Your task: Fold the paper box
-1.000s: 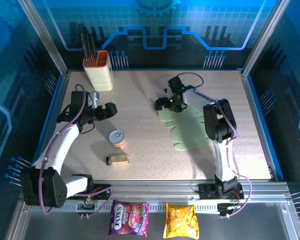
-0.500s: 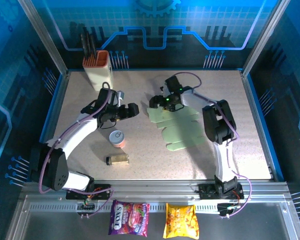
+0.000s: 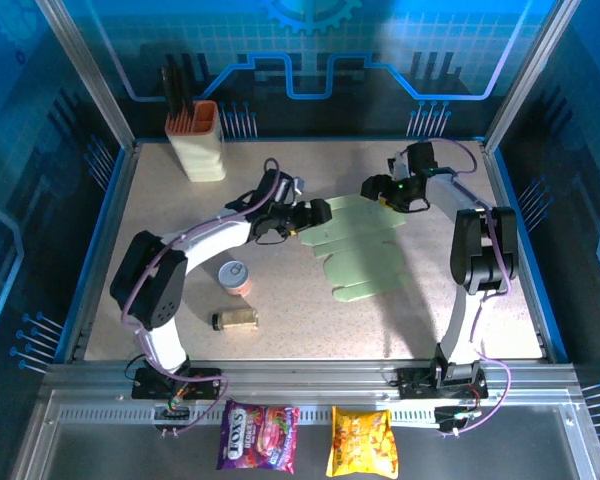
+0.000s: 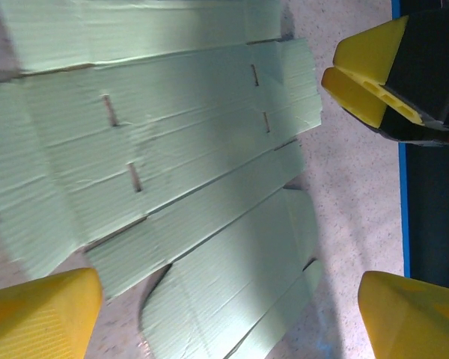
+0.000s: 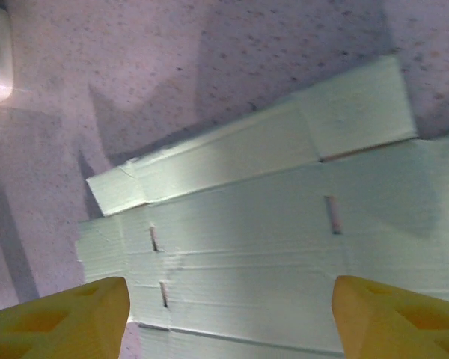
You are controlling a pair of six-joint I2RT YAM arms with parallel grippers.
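Observation:
The paper box [image 3: 361, 246] is a pale green creased cut-out lying flat on the table right of centre. My left gripper [image 3: 320, 212] hovers at its left edge, jaws open, nothing between them. From the left wrist the card [image 4: 172, 149] spreads out below the open left gripper [image 4: 224, 321], and a yellow finger [image 4: 363, 75] of the other arm shows at the top right. My right gripper [image 3: 370, 188] is open over the card's back edge. In the right wrist view the slotted card [image 5: 284, 224] lies under the open right gripper [image 5: 228, 321].
A cream knife holder [image 3: 200, 140] with an orange rim stands at the back left. A small can [image 3: 236, 277] and a little jar lying on its side [image 3: 235, 319] sit in front of the left arm. Two snack bags [image 3: 258, 437] lie beyond the near rail.
My left arm swung from the table's left side to the card's left edge. My right gripper moved right and back. The card slid slightly left.

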